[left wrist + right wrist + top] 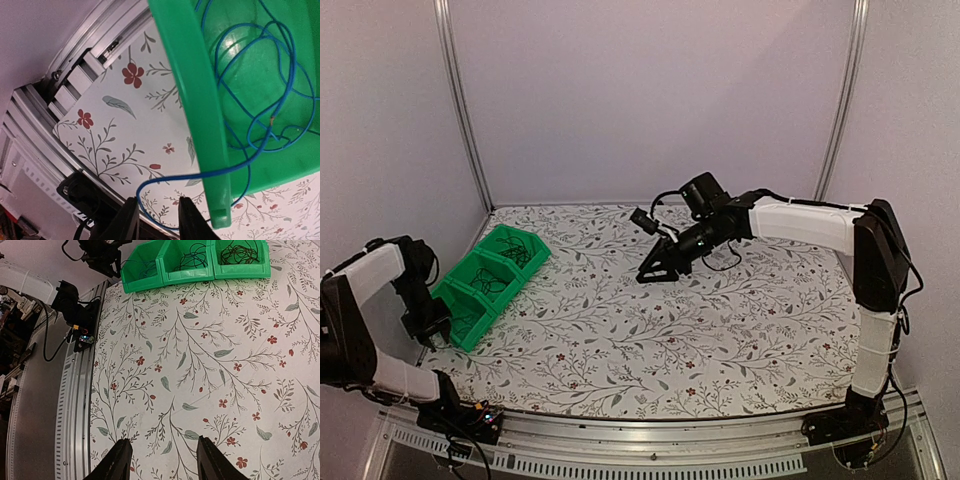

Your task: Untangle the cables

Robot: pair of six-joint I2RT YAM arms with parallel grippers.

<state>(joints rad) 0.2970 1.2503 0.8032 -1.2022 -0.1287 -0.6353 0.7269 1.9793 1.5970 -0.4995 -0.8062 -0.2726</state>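
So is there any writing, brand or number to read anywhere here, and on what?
None can be read.
The green bins, the flowered table cover and the white arm show no words or numbers.
The small lit box at the table's edge is too small and blurred to tell.

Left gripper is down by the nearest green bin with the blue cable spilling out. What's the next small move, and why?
Probably close the left gripper on the blue cable and lift it over the rim of the green bin. One loop hangs out over that rim onto the table and appears to run between the open fingers, while the rest lies coiled inside.
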